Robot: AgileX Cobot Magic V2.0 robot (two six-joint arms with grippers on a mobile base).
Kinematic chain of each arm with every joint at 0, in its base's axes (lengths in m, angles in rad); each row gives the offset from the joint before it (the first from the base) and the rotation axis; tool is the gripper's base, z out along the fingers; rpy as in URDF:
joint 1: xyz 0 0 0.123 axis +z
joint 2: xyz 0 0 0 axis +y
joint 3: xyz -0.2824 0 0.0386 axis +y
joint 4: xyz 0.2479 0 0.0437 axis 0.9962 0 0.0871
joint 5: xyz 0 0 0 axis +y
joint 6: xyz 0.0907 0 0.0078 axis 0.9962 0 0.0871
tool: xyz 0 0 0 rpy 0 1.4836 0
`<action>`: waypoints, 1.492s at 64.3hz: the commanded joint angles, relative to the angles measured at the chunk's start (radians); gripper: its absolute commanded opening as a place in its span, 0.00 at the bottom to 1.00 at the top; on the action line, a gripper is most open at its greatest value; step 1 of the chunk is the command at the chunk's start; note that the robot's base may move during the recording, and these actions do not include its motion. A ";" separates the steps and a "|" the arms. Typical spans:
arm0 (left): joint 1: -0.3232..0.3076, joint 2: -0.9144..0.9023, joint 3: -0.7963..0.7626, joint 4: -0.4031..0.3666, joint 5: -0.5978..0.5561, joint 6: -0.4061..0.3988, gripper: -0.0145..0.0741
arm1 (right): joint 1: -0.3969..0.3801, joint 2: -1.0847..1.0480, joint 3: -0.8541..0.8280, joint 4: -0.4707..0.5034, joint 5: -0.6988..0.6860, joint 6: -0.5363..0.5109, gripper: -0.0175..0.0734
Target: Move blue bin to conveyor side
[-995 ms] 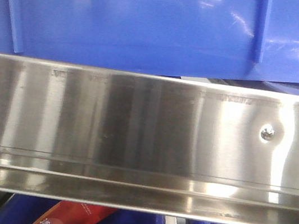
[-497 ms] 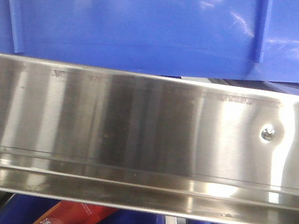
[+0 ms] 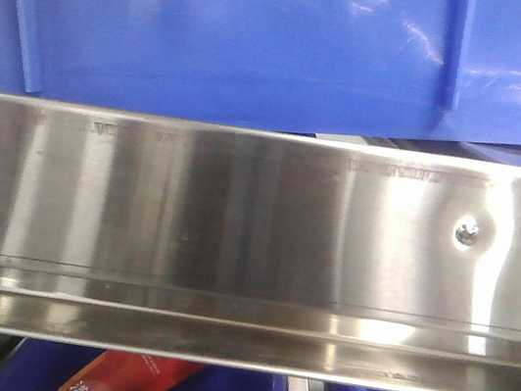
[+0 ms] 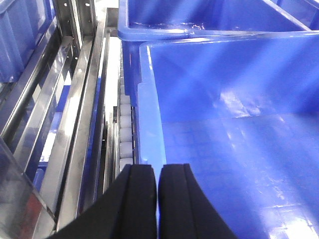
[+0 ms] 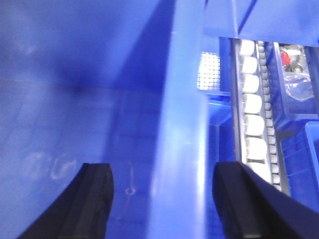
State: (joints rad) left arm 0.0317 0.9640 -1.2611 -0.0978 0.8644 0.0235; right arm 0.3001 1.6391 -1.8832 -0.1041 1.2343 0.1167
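Observation:
The blue bin (image 4: pixel 234 114) is a large glossy crate, seen from inside in both wrist views. Its outer wall with raised ribs (image 3: pixel 266 38) fills the top of the front view. My left gripper (image 4: pixel 158 167) is shut on the bin's left rim, its black fingers (image 4: pixel 142 194) pressed together over the thin wall. My right gripper (image 5: pixel 163 169) is open, with its fingers (image 5: pixel 94 199) straddling the bin's right rim (image 5: pixel 184 124), one inside the bin and one outside. The conveyor's dark belt is out of view.
A brushed-steel rail (image 3: pixel 236 222) with a screw (image 3: pixel 467 229) crosses the front view. White roller tracks run beside the bin (image 4: pixel 124 134) (image 5: pixel 251 104). A second blue bin (image 4: pixel 199 15) stands just behind. Lower bins hold a red packet (image 3: pixel 127 383) and bagged parts (image 5: pixel 294 69).
The bin's wall in the front view has not visibly moved. Nothing differs.

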 commanded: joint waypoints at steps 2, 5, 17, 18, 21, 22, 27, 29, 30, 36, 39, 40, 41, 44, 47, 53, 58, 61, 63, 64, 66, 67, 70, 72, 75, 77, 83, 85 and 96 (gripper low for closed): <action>-0.004 0.002 -0.007 -0.014 -0.008 -0.006 0.18 | -0.020 -0.004 0.001 0.002 -0.013 0.005 0.54; -0.004 0.002 -0.007 -0.016 -0.008 -0.006 0.18 | -0.021 -0.004 0.001 0.003 -0.013 0.005 0.54; -0.004 0.002 -0.007 -0.016 -0.008 -0.006 0.18 | -0.021 -0.004 0.001 0.017 -0.013 0.005 0.54; -0.004 0.002 -0.007 -0.016 -0.008 -0.006 0.18 | -0.021 -0.004 0.001 0.017 -0.013 0.005 0.54; -0.004 0.002 -0.007 -0.016 -0.008 -0.006 0.18 | -0.021 -0.004 0.003 0.017 -0.013 0.005 0.54; -0.004 0.002 -0.007 -0.016 -0.008 -0.006 0.18 | -0.021 -0.004 0.003 0.017 -0.013 0.005 0.54; -0.004 0.002 -0.007 -0.016 -0.008 -0.006 0.18 | -0.021 -0.004 0.002 0.021 -0.013 -0.008 0.54; -0.004 0.002 -0.007 -0.016 -0.008 -0.006 0.18 | -0.021 -0.004 0.002 0.021 -0.013 -0.011 0.54; -0.004 0.002 -0.007 -0.016 -0.008 -0.006 0.18 | -0.021 -0.004 0.002 0.021 -0.013 -0.011 0.54; -0.004 0.002 -0.007 -0.016 -0.008 -0.006 0.18 | -0.021 -0.004 0.002 0.021 -0.013 -0.012 0.54; -0.004 0.002 -0.007 -0.016 -0.008 -0.006 0.18 | -0.021 -0.004 0.002 0.021 -0.013 -0.012 0.54; -0.004 0.002 -0.007 -0.016 -0.008 -0.006 0.18 | -0.021 -0.004 0.002 0.021 -0.013 -0.012 0.54; -0.004 0.002 -0.007 -0.016 -0.008 -0.006 0.18 | -0.021 -0.004 0.002 0.021 -0.013 -0.012 0.54; -0.004 0.002 -0.007 -0.016 -0.008 -0.006 0.18 | -0.021 -0.004 0.002 0.029 -0.013 -0.012 0.54; -0.004 0.002 -0.007 -0.016 -0.008 -0.006 0.18 | -0.021 -0.004 0.002 0.031 -0.013 -0.014 0.54; -0.004 0.002 -0.007 -0.016 -0.008 -0.006 0.18 | -0.021 -0.004 0.002 0.031 -0.013 -0.015 0.54; -0.004 0.002 -0.007 -0.016 -0.008 -0.006 0.18 | -0.021 -0.004 0.002 0.031 -0.013 -0.015 0.54; -0.004 0.002 -0.007 -0.016 -0.008 -0.006 0.18 | -0.021 -0.004 0.002 0.031 -0.013 -0.015 0.54; -0.004 0.002 -0.007 -0.016 -0.008 -0.006 0.18 | -0.021 -0.004 0.002 0.031 -0.013 -0.015 0.54; -0.004 0.002 -0.007 -0.016 -0.008 -0.006 0.18 | -0.021 -0.004 0.002 0.031 -0.013 -0.015 0.54; -0.004 0.002 -0.007 -0.016 -0.008 -0.006 0.18 | -0.021 -0.004 0.002 0.031 -0.013 -0.015 0.54; -0.004 0.002 -0.007 -0.016 -0.008 -0.006 0.18 | -0.021 -0.004 0.003 0.031 -0.013 -0.014 0.54; -0.004 0.002 -0.007 -0.016 -0.008 -0.006 0.18 | -0.021 -0.004 0.007 0.031 -0.013 -0.014 0.54; -0.004 0.002 -0.007 -0.016 -0.008 -0.006 0.18 | -0.021 -0.006 0.017 0.031 -0.013 -0.014 0.54; -0.004 0.002 -0.007 -0.016 -0.008 -0.006 0.18 | -0.021 -0.008 0.032 0.031 -0.013 -0.014 0.54; -0.004 0.002 -0.007 -0.016 -0.008 -0.006 0.18 | -0.021 -0.008 0.041 0.031 -0.013 -0.014 0.54; -0.004 0.002 -0.007 -0.016 -0.008 -0.006 0.18 | -0.021 -0.008 0.055 0.031 -0.013 -0.014 0.54; -0.004 0.002 -0.007 -0.016 -0.008 -0.006 0.18 | -0.021 -0.008 0.055 0.031 -0.013 -0.014 0.54; -0.004 0.002 -0.007 -0.016 -0.008 -0.006 0.18 | -0.021 -0.010 0.055 0.031 -0.013 -0.014 0.54</action>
State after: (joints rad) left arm 0.0317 0.9640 -1.2611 -0.1032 0.8644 0.0235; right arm 0.2822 1.6372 -1.8316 -0.0691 1.2306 0.1107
